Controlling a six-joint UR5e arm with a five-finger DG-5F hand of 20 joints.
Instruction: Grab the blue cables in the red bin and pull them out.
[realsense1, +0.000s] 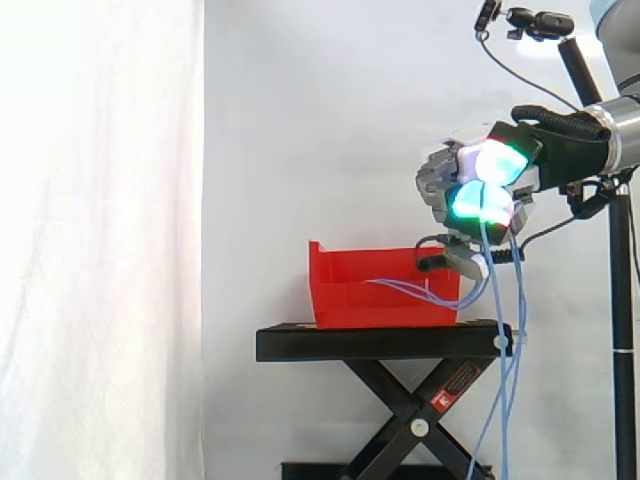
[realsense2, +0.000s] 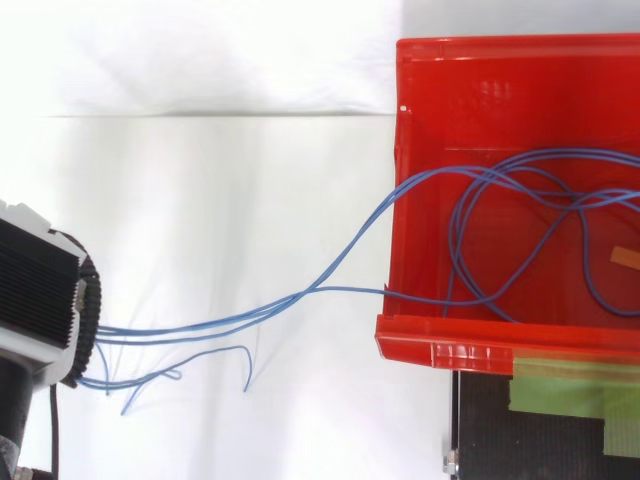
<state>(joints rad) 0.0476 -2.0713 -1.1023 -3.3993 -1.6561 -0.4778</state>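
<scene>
The red bin stands on the black scissor stand. Above and to the right of the bin, my hand has its fingers curled, with their pads glowing green and white. It is shut on several blue cables. These run from the hand over the bin's right rim into the bin, and their loose ends hang down past the stand. From above, the hand is at the left edge. The blue cables stretch from it across the gap into the red bin, where they lie in loops.
A white curtain hangs at the left. A small camera on a black pole stands at the right edge, behind the arm. Green tape lies on the stand's top next to the bin. A small orange tag lies inside the bin.
</scene>
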